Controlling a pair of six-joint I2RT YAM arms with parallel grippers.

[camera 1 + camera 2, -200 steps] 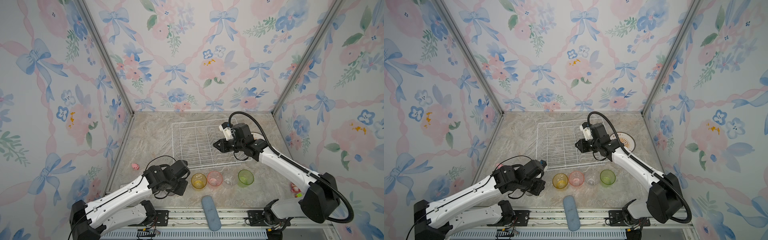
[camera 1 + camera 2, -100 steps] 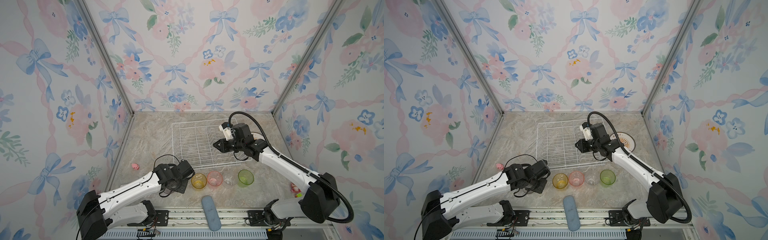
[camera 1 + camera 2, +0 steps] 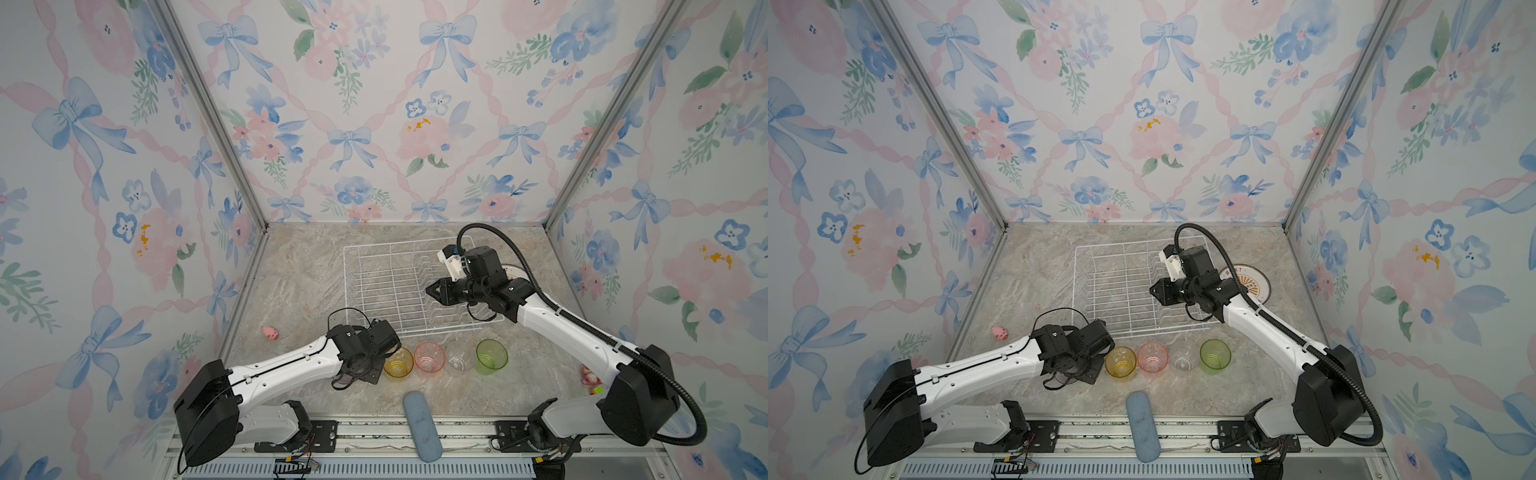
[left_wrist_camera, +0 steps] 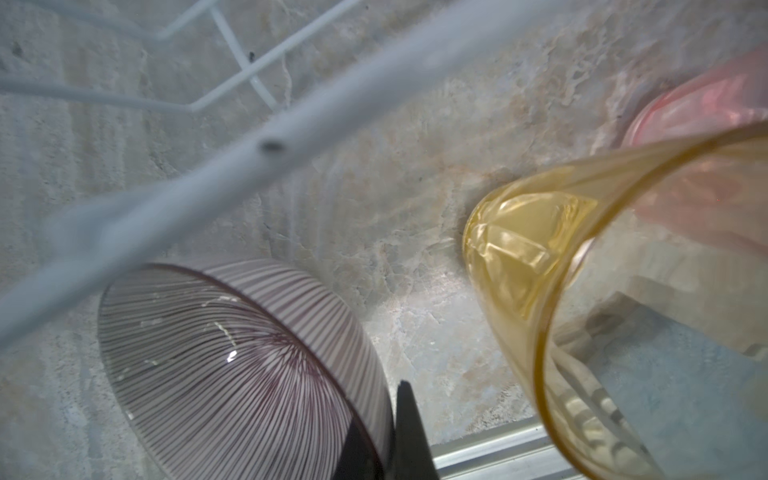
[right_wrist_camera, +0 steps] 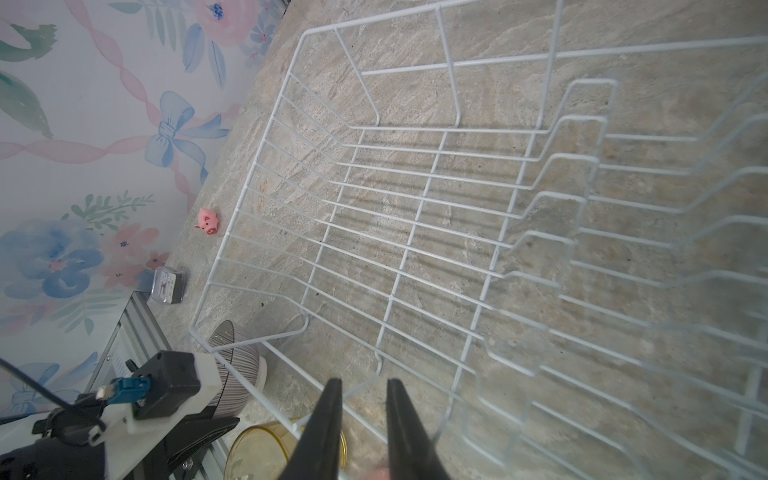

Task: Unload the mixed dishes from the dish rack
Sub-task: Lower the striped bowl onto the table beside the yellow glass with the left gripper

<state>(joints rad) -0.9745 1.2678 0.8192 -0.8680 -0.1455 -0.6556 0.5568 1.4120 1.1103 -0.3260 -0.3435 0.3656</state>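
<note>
1. Rack (image 3: 390,282) sits mid-table toward the far side and looks empty in both top views. Unloading judged nearly done.
2. Left gripper (image 4: 384,446) is pinching the rim of the striped bowl (image 4: 232,365), one finger inside and one outside. Bowl is tilted and low over the table (image 3: 303,282), off the near-left corner of the rack. Touching the table or not: cannot tell.
3. Right gripper (image 5: 363,384) hovers over the right part of the rack, fingers slightly apart, nothing between them.
4. Four cups stand in a row just near of the rack: yellow cup (image 3: 399,363), pink cup (image 3: 429,357), clear cup (image 3: 459,359), green cup (image 3: 491,356). Plates (image 3: 1256,286) are stacked right of the rack, mostly hidden by the right arm.
5. Risk: the yellow cup is just right of the bowl. A sideways swing or wide release could knock it into the pink cup and topple the row.
6. Risk: the grip is a thin rim pinch on a tilted bowl. Letting go before it sits flat likely means a roll, a clatter, maybe a chip.
7. Risk: the rack's corner wire runs very close past the left wrist. A straight lift could hook it and drag the rack.
8. Risk: if the right gripper drops lower, it could catch on the rack's upright prongs.
9. Blue pad (image 3: 417,424) lies at the near edge, apart from the bowl, so low concern.
</note>
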